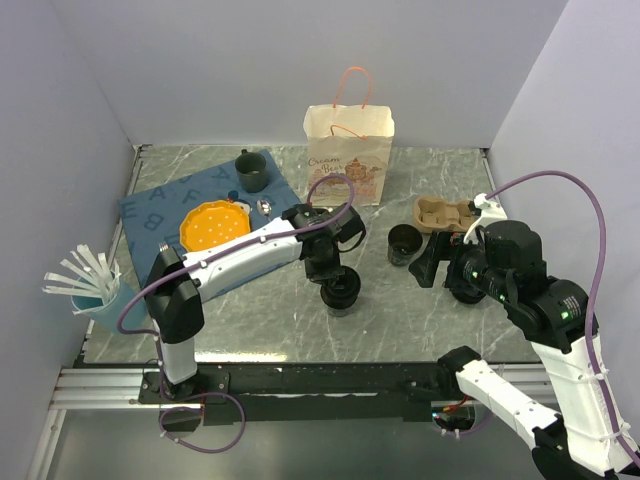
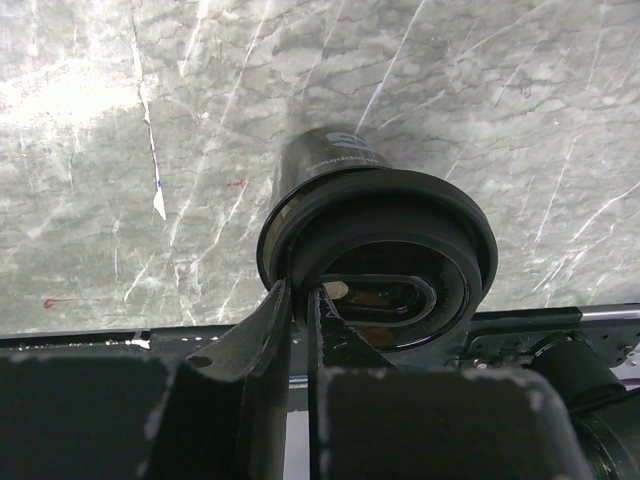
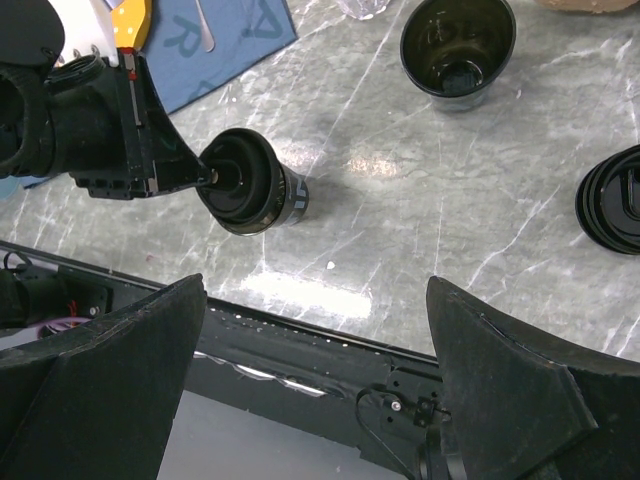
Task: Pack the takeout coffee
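A small dark cup with a black lid stands at the table's centre front; it also shows in the right wrist view. My left gripper is shut, its fingertips against the top of that lid. A second dark cup stands open and lidless to the right, also seen in the right wrist view. A loose black lid lies right of it. The brown pulp tray lies empty behind. My right gripper hangs open and empty above the table.
A paper bag with orange handles stands upright at the back centre. A blue mat at the left carries an orange plate and a dark green mug. A light blue holder of white strips stands at the left edge.
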Motion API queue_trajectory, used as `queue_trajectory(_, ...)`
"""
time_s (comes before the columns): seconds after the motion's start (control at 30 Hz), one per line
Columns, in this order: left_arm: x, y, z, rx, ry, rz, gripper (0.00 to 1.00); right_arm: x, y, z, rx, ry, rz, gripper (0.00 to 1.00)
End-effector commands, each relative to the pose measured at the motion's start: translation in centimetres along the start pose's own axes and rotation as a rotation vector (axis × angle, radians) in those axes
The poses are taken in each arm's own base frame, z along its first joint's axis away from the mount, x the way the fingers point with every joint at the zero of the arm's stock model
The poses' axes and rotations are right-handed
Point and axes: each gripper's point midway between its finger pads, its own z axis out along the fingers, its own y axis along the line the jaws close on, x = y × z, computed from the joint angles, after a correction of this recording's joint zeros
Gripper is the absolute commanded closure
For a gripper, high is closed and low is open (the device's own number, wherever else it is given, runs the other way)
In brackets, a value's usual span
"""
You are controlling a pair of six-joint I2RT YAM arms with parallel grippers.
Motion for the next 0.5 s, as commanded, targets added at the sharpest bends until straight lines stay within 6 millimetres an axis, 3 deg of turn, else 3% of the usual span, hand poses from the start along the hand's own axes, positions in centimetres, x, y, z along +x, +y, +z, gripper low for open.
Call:
queue_trajectory(0.0,0.3,0.22,-0.29,-0.006,0.002,0.016,0.88,-0.97,0.31,-0.45,-0.013,-0.042,0.002,0.02)
queue_trajectory(0.47,1.15,0.66,0.53,-0.011,0.03,0.036,0.84,-0.78,0.48,-0.4,-0.021,-0.038,0.02,0.02)
